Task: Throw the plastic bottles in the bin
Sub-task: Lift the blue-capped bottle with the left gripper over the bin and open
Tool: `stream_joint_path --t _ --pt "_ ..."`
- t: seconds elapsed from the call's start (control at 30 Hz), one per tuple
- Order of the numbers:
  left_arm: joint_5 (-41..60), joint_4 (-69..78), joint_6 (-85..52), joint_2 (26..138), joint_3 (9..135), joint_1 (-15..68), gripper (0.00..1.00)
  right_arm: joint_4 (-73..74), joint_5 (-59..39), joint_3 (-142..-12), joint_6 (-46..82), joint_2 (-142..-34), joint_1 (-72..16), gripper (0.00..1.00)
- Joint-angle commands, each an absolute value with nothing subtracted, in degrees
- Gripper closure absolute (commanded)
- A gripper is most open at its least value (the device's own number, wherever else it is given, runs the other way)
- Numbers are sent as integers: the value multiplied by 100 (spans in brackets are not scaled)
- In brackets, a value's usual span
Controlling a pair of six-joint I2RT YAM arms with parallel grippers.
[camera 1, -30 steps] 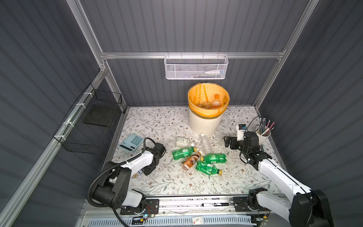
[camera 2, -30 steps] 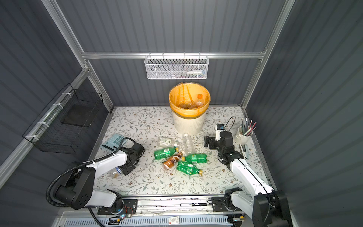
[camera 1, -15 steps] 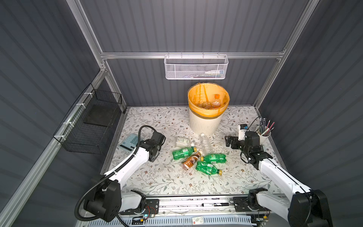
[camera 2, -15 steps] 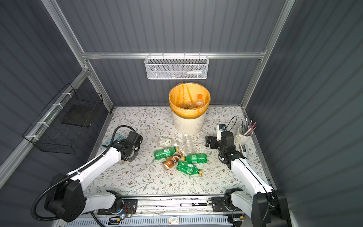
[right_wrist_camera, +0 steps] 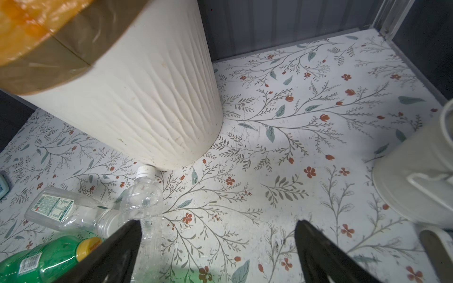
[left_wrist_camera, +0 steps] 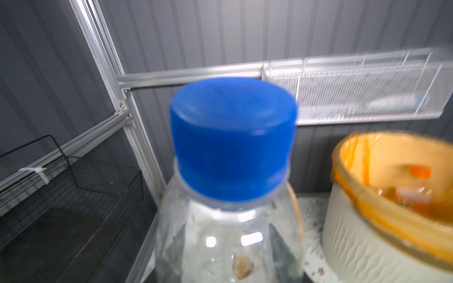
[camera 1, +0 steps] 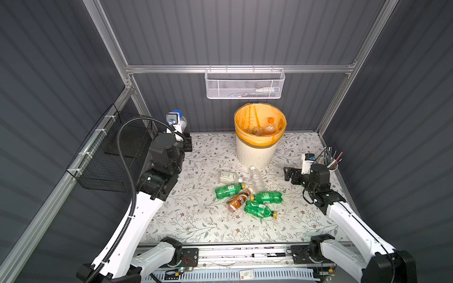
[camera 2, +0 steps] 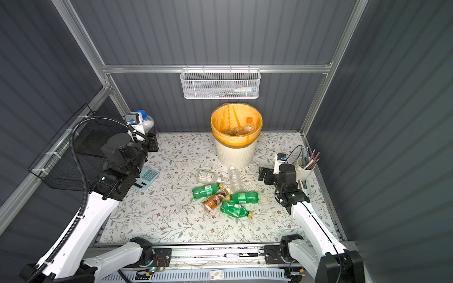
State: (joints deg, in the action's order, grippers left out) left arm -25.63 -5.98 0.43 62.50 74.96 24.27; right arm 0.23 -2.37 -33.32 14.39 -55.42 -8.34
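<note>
You had L gripper (camera 1: 178, 127) clamped on clear blue-capped plastic bottle (left_wrist_camera: 230, 220), high over back-left corner of floral table (camera 1: 196, 225), prob to clear rim of cream ribbed bin (camera 1: 255, 153) at back edge. R gripper (right_wrist_camera: 218, 245) wide, empty.

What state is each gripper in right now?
Left gripper: closed on the blue-capped clear bottle.
Right gripper: open, holding nothing.

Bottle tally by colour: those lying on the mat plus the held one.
Green bottles: 3
Clear bottles: 3, counting the held blue-capped bottle
Brown bottle: 1
Total: 7
</note>
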Motion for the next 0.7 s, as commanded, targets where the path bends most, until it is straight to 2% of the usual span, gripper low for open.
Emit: stream_joint_path --t 0.0,0.13,0.23,0.33,0.37,0.4,0.43,0.47,0.6,0.67 --pt "-1712 1315 -1030 6832 7640 2382 64 -175 -95 -3540 1468 -5315 -800 1" --pt "-493 1519 -1967 8171 8695 2425 68 -293 -111 -3610 1493 -5093 -800 1" --pt "248 313 -1796 9634 10338 2970 66 -396 -205 -3691 1453 -5026 -801 1" --pt "442 -1683 -1168 11122 12645 3558 48 -617 -260 -3841 1350 -5027 -800 1" --pt "405 -2158 -1145 11501 13308 3642 38 -700 -256 -3878 1323 -5020 -794 1" --pt "267 -2494 -1251 11739 13770 3649 6 -775 -226 -3912 1314 -4989 -791 1" --pt "40 -2609 -1339 11821 13953 3648 0 -821 -215 -3920 1308 -4948 -791 1" --pt "-149 -2505 -1310 11746 13877 3651 0 -850 -190 -3919 1314 -4896 -791 1" --pt "-549 -727 -1290 10715 11988 3656 0 -846 -196 -3815 1331 -4690 -791 1" --pt "-759 -383 -1262 10385 11501 3649 0 -900 -169 -3818 1323 -4691 -791 1"
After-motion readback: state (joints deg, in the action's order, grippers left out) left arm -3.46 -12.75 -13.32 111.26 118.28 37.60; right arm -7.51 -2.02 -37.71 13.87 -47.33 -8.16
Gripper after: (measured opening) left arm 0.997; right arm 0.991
